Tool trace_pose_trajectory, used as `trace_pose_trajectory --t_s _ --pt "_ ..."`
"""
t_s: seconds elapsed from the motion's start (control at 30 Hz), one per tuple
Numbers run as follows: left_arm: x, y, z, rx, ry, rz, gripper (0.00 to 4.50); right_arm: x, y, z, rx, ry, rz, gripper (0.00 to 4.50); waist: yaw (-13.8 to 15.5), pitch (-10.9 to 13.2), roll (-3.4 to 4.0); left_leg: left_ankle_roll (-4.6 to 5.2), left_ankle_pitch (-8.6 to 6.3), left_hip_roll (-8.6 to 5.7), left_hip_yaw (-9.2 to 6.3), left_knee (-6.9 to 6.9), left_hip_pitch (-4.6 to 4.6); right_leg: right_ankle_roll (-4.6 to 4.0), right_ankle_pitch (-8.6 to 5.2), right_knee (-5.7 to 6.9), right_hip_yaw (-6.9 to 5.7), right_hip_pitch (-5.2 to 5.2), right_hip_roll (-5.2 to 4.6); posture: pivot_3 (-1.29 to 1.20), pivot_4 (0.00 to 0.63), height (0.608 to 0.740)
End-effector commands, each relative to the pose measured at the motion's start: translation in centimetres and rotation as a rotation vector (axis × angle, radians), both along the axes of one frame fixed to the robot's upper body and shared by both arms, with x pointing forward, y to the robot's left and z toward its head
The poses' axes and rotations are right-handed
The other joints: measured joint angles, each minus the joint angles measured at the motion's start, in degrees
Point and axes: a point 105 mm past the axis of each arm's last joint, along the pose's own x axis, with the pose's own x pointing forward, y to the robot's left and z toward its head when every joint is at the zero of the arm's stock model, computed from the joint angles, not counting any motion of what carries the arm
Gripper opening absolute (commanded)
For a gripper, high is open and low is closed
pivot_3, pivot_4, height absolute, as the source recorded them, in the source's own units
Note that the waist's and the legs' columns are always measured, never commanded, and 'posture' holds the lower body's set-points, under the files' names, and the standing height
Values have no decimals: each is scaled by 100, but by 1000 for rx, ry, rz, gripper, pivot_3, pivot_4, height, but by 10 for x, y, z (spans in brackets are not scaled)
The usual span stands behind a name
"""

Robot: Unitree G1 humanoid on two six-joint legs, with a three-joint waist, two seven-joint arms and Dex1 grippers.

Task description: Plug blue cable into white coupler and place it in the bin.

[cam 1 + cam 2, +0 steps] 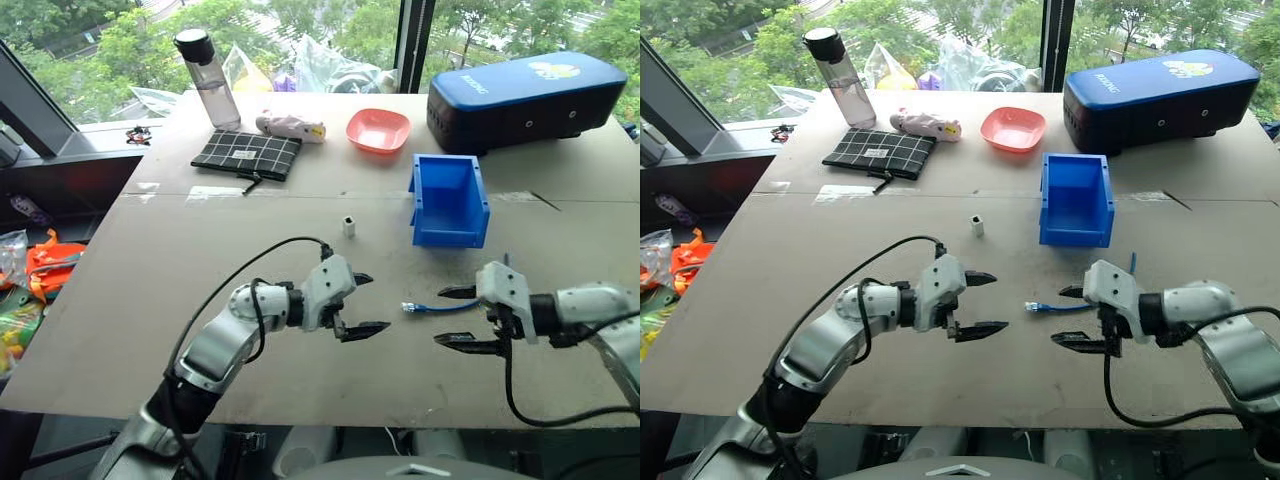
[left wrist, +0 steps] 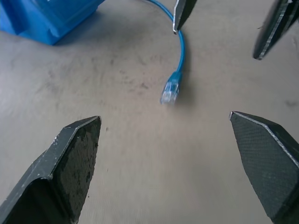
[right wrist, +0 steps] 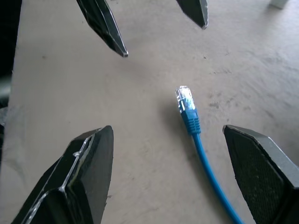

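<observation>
- Fingers: left gripper and right gripper both stand spread wide and empty, pointed at each other low over the near part of the table.
- Large dark-blue case: far right, behind the bin.
- Bin: bright blue, open top, right of centre, farther off than both grippers; nothing seen inside.
- Checked pouch, clear bottle, pink bowl: along the far edge, well apart from the work.
- Blue cable: lies flat on the table between the two grippers, long axis running left to right, clear plug end toward the left gripper; its other end passes under the right gripper, which is judged the nearer arm.
- White coupler: upright, alone, farther off than the left gripper and left of the bin, well apart from the cable; not yet joined.
- View difference: wrist views show the plug's clear tip lying free, touched by no finger; head views alone show the coupler and bin whole.
</observation>
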Motion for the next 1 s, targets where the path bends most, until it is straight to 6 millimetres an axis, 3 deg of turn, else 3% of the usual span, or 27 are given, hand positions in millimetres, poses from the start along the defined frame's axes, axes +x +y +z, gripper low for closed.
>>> trace_pose_trajectory --t_s 0.03,0.17,0.3,0.33,0.37,0.47,0.5,0.6,0.63,0.8,1.0 --pt "8 -13 -1 17 -24 -76 4500 -16 -16 18 58 -151 -76 3750 -2 0 0 0 0 0 2 0 0 0 0 4 1 0 0 0 150 737" --pt "21 -35 -5 37 -30 -150 4500 -42 -39 11 75 -146 -220 3750 -35 -3 7 3 0 0 17 9 13 10 3 10 19 10 6 0 150 737" --pt "22 -48 -12 59 -20 -227 4500 -51 -42 10 78 -153 -285 3750 -105 -3 6 3 -1 -3 20 21 12 14 5 9 24 12 8 0 150 737" --pt "20 -50 -14 63 -16 -246 3878 -52 -41 10 79 -155 -295 3806 -121 -3 6 3 -1 -2 19 22 12 15 5 9 23 12 8 0 150 737" --pt "18 -52 -17 80 -10 -276 3721 -53 -39 10 80 -162 -307 3806 -140 -3 6 3 -1 -2 18 22 12 15 5 9 22 12 9 0 150 737" --pt "15 -51 -24 118 2 -303 2316 -54 -35 9 84 -167 -329 3806 -153 -3 6 3 -1 -1 14 21 12 15 5 10 19 12 10 0 150 737" --pt "15 -49 -26 133 2 -313 2055 -56 -34 9 85 -166 -333 3806 -152 -3 6 3 -1 0 12 21 12 15 5 10 17 12 10 0 150 737" --pt "14 -42 -31 165 5 -326 444 -57 -28 9 111 -160 -357 3806 -152 -4 7 3 -1 0 10 21 12 16 5 10 17 12 9 0 150 737" --pt "14 -41 -31 167 4 -326 98 -57 -27 9 115 -159 -361 3806 -153 -4 7 3 -1 0 8 21 12 16 5 9 17 12 9 0 150 737" --pt "21 -28 -28 162 9 -288 27 -53 -10 6 227 -110 -403 3806 -169 -5 7 3 -1 2 -3 15 15 16 5 10 18 12 12 0 150 737" --pt "16 -29 17 -101 235 -260 27 -43 14 10 522 89 -486 3806 -165 -3 7 4 -1 2 -21 15 13 15 5 10 17 11 11 0 150 737"
